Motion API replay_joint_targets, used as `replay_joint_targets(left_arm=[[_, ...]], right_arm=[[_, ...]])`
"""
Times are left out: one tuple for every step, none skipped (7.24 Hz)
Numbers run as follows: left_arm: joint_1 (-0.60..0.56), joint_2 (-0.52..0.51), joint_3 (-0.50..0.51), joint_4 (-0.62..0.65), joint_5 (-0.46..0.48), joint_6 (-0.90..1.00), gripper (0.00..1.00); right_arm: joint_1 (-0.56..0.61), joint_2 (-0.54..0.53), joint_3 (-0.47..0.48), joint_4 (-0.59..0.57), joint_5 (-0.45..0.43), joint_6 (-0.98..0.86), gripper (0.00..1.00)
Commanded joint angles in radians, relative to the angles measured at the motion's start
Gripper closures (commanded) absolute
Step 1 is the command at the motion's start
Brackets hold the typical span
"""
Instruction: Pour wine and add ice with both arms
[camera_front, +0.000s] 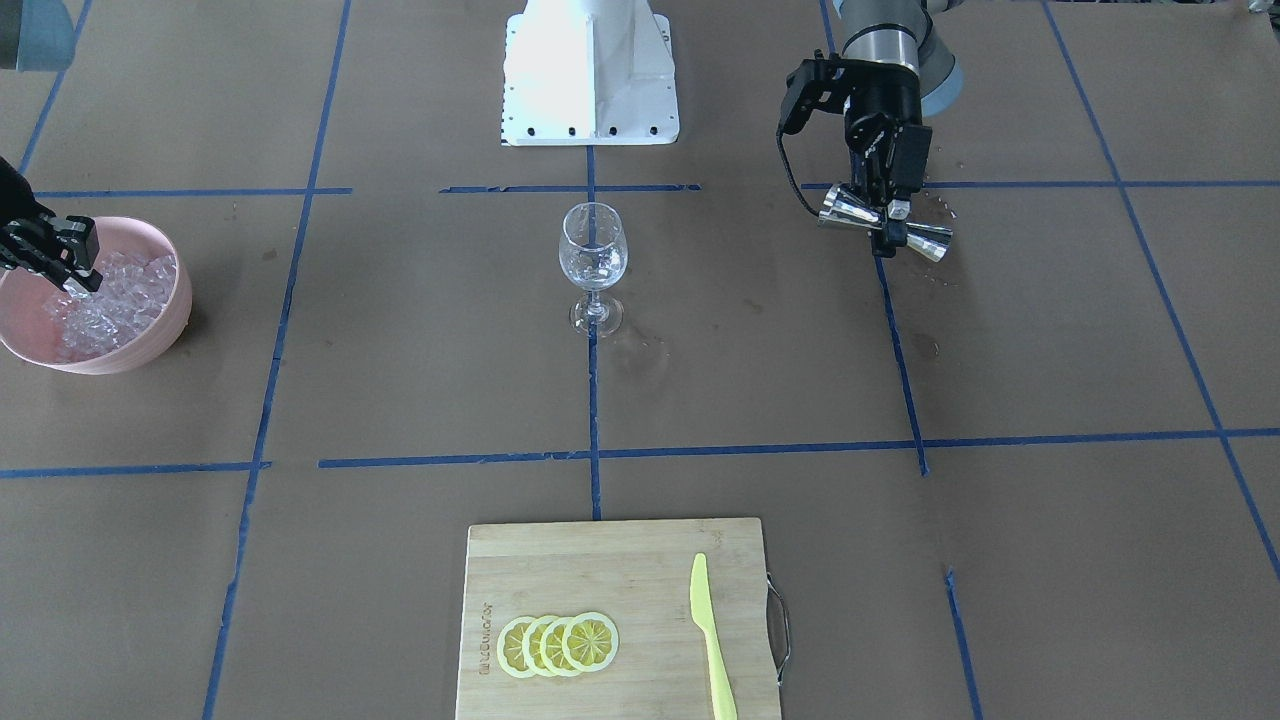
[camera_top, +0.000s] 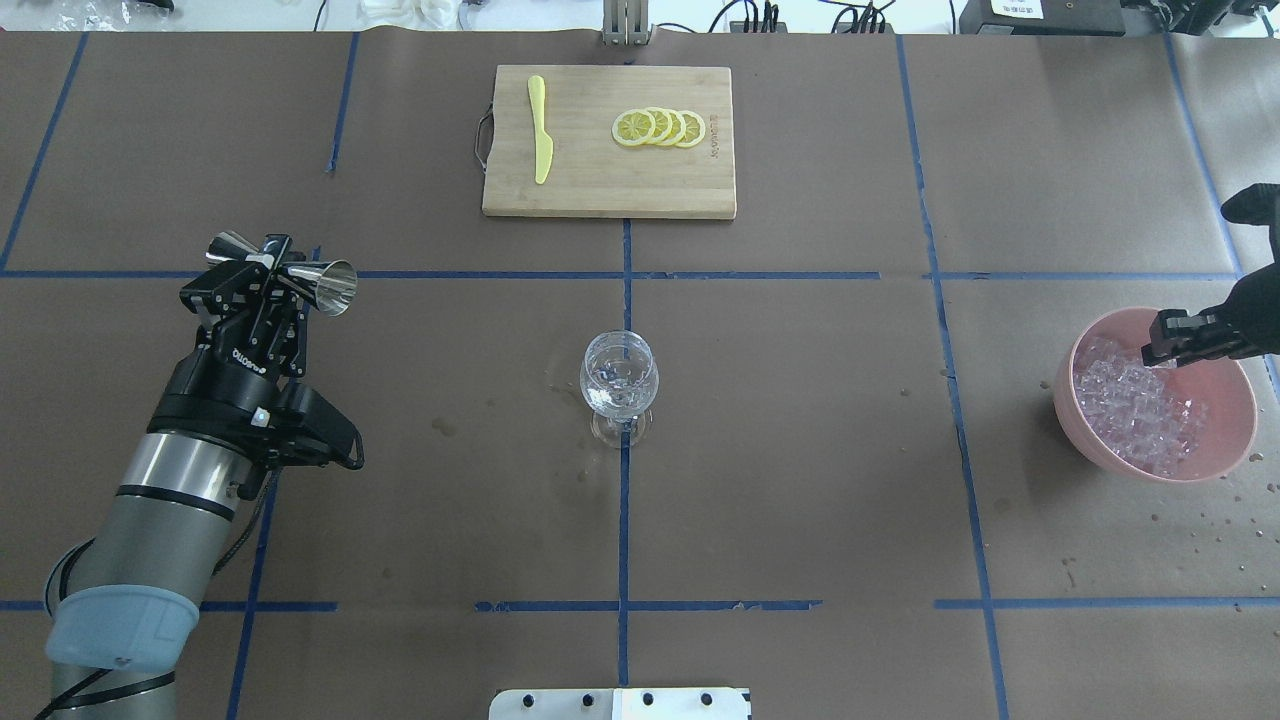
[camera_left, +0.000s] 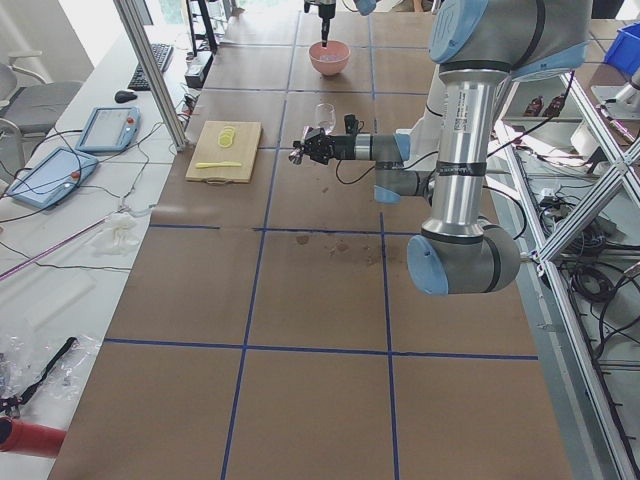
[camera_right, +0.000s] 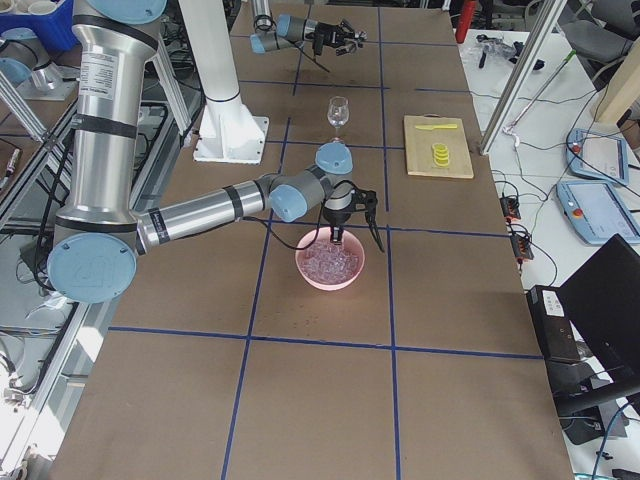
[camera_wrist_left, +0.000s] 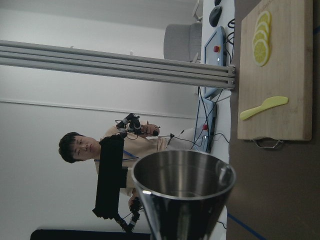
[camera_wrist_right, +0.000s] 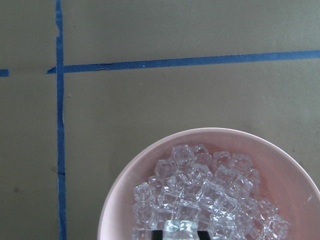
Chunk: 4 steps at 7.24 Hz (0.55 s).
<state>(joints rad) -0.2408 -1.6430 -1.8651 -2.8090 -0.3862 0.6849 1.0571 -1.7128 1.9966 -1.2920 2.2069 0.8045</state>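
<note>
My left gripper (camera_front: 888, 222) is shut on the waist of the steel jigger (camera_front: 850, 208) and holds it on its side above the table, well to the left of the stemmed glass (camera_top: 619, 385). The jigger's cup (camera_wrist_left: 182, 200) fills the lower middle of the left wrist view. A little clear wine (camera_front: 592, 262) sits in the glass at the table's centre. My right gripper (camera_top: 1160, 345) is just above the ice in the pink bowl (camera_top: 1230, 400). In the right wrist view one ice cube (camera_wrist_right: 180, 229) sits between the fingertips.
A bamboo cutting board (camera_front: 600, 570) with lemon slices (camera_front: 557, 643) and a yellow-green knife (camera_front: 710, 640) lies at the far edge. The white base block (camera_front: 590, 70) stands behind the glass. Wet spots mark the paper near the glass and bowl.
</note>
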Motion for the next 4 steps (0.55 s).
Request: replay_joint_targets(left_arm=[[0.0,0.097,0.045,-0.163,0.001,-0.119,1.0],[0.0,0.103,0.055,-0.164,0.001,-0.195,1.0],[0.0,0.109,0.058,-0.161,0.036,-0.203,1.0],[0.0,0.112,0.058,-0.159,0.052,-0.205,1.0]], right_arm=[[0.063,0.009,0.008,0.003,0.071,0.004,1.0],[0.064,0.013,0.01,0.003,0.071,0.005,1.0],[0.067,0.015,0.024,0.003,0.071,0.005,1.0],[0.069,0.015,0.036,0.003,0.071,0.007,1.0]])
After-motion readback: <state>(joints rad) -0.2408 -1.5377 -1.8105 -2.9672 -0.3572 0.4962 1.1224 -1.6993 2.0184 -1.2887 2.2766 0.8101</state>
